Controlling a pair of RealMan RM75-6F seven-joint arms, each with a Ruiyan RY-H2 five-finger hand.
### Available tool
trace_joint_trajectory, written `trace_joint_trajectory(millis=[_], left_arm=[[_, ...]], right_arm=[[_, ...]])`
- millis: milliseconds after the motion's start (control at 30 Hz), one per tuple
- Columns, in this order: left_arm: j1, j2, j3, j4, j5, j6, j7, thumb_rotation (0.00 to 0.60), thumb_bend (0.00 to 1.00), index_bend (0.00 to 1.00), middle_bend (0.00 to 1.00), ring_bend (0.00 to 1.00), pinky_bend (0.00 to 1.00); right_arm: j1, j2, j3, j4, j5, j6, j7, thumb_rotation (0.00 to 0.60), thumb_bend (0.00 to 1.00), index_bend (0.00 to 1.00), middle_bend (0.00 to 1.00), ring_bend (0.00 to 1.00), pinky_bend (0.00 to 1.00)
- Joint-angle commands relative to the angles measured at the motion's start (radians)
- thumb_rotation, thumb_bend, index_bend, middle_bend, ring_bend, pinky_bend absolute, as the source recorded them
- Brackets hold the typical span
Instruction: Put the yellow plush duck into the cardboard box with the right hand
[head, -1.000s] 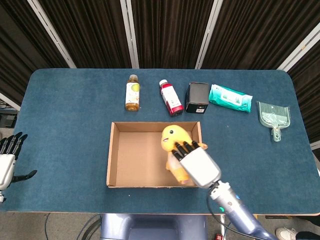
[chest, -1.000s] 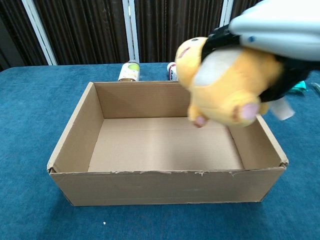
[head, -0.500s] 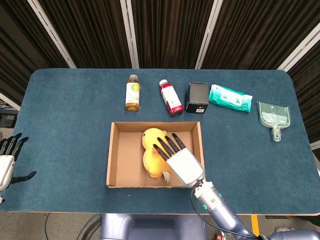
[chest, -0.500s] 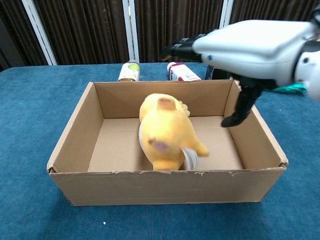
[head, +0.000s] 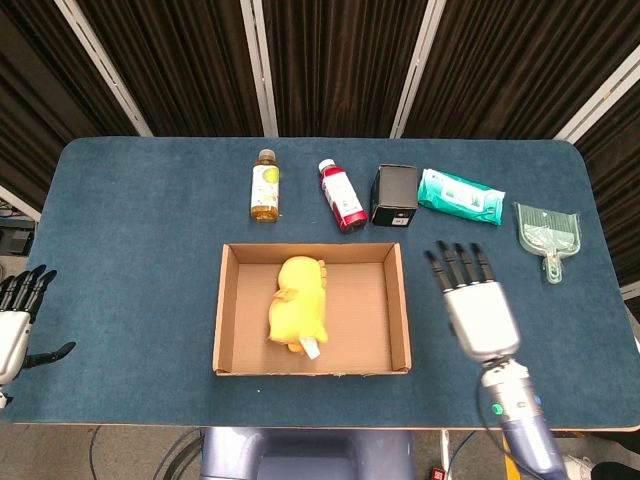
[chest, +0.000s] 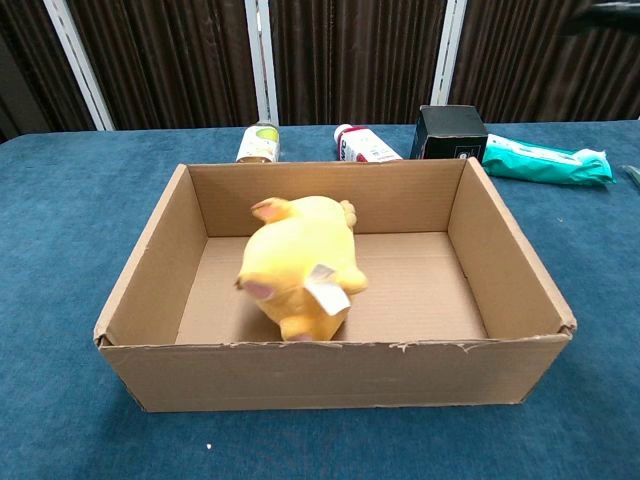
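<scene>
1. Table (head: 130, 250): blue cloth top, seen whole only in the head view; only the part around the box shown from the chest.
2. Box (head: 229, 310): open cardboard, near the table's middle, toward the near edge. Inner walls and floor shown plainly in the chest view (chest: 150, 270).
3. Duck (head: 297, 313): lying on the box floor, left of its centre, free of either hand. White tag seen in both views, pink patch only in the chest view (chest: 300, 265), where it looks slightly blurred.
4. Right hand (head: 478, 305): over the table just right of the box, fingers (head: 459, 258) straight and spread toward the far side, nothing in them. Barely, if at all, in the chest view.
5. Left hand (head: 15, 320): at the far left edge beside the table, dark fingers extended, thumb out, holding nothing. Head view only.
6. Far row, left to right: yellow bottle (head: 264, 186), red bottle (head: 342, 196), black carton (head: 395, 195), green pack (head: 460, 196), dustpan (head: 548, 234). Dustpan all but cut off in the chest view; bottles half hidden behind the box wall there.
</scene>
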Motion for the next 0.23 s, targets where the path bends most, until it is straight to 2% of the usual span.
trace_joint_trajectory(millis=[33, 167, 233], left_arm=[[-0.001, -0.011, 0.000, 0.011, 0.011, 0.007, 0.000, 0.600, 0.00, 0.00, 0.00, 0.00, 0.00], [-0.008, -0.022, -0.001, 0.022, 0.001, -0.009, 0.013, 0.600, 0.00, 0.00, 0.00, 0.00, 0.00], [-0.013, -0.027, -0.004, 0.025, -0.005, -0.017, 0.017, 0.600, 0.00, 0.00, 0.00, 0.00, 0.00]], right_arm=[[-0.156, 0.001, -0.021, 0.237, 0.018, 0.130, 0.287, 0.600, 0.00, 0.00, 0.00, 0.00, 0.00], [-0.200, -0.041, -0.042, 0.366, 0.021, 0.117, 0.439, 0.600, 0.00, 0.00, 0.00, 0.00, 0.00], [-0.202, -0.039, -0.048, 0.417, -0.028, 0.121, 0.484, 0.600, 0.00, 0.00, 0.00, 0.00, 0.00]])
